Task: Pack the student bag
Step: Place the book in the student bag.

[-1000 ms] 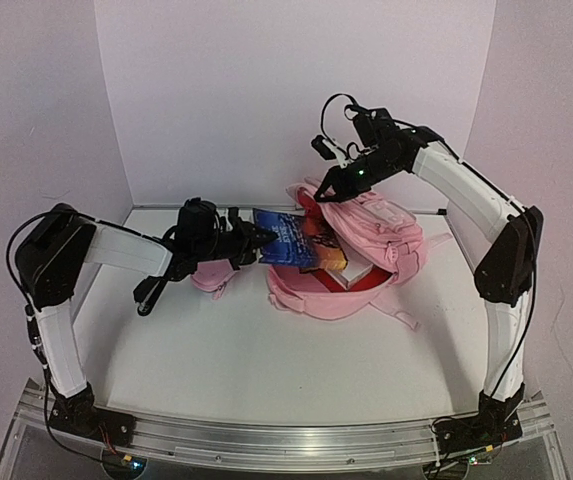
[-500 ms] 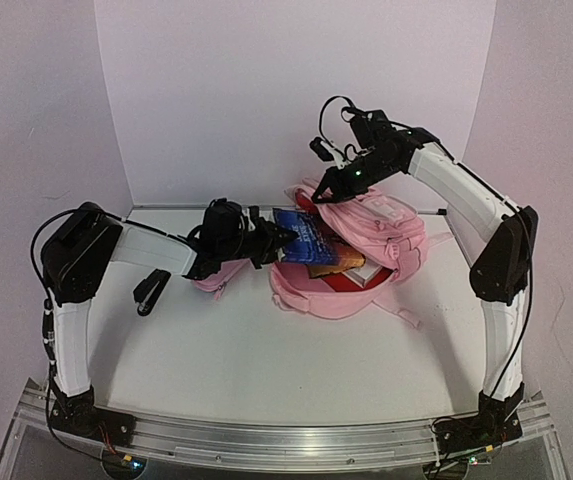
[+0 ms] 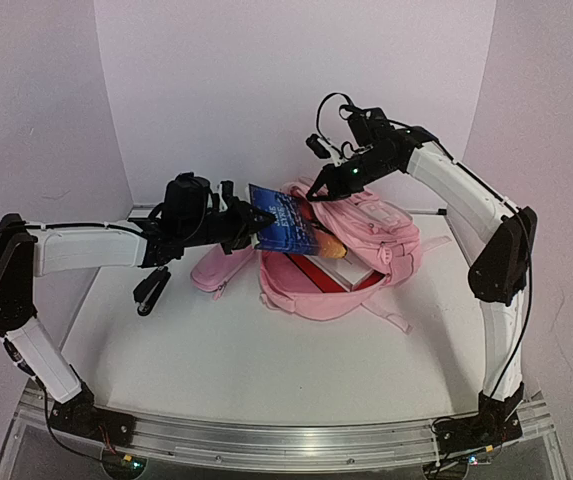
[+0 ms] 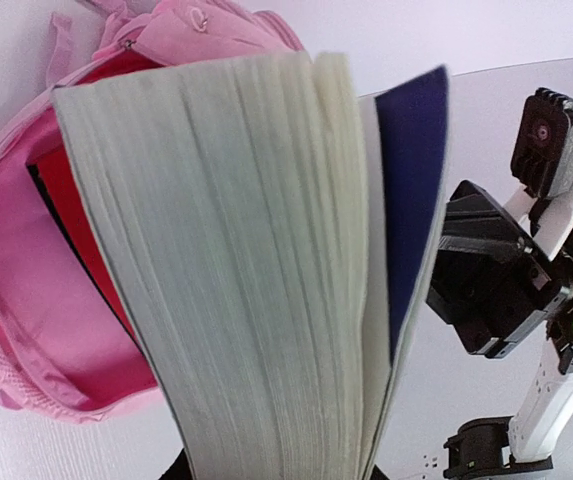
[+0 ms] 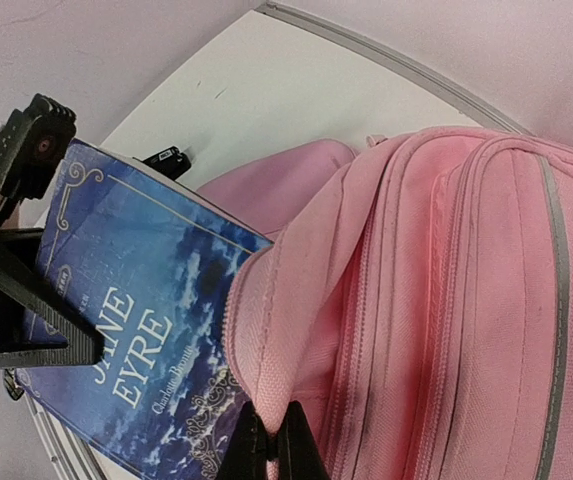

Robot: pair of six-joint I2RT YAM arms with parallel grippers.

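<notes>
One pink student bag [image 3: 376, 228] sits centre frame, its rim pinched in the right jaws. One blue book [image 3: 284, 228], titled "JANE EYRE", is clamped in the left jaws.

Two white-shelled arms [image 3: 86, 247], black joints [image 3: 503, 262], looping black cables [image 3: 323, 105], black left end effector [image 3: 256, 222] and right end effector [image 3: 312, 197].

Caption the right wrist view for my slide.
Right gripper pinches the bag rim while left gripper holds a blue book at the opening.

After pushing deeper, the left end effector [image 3: 256, 216] has lifted the Jane Eyre book [image 3: 284, 228] back out of the student bag [image 3: 376, 228] mouth.
</notes>
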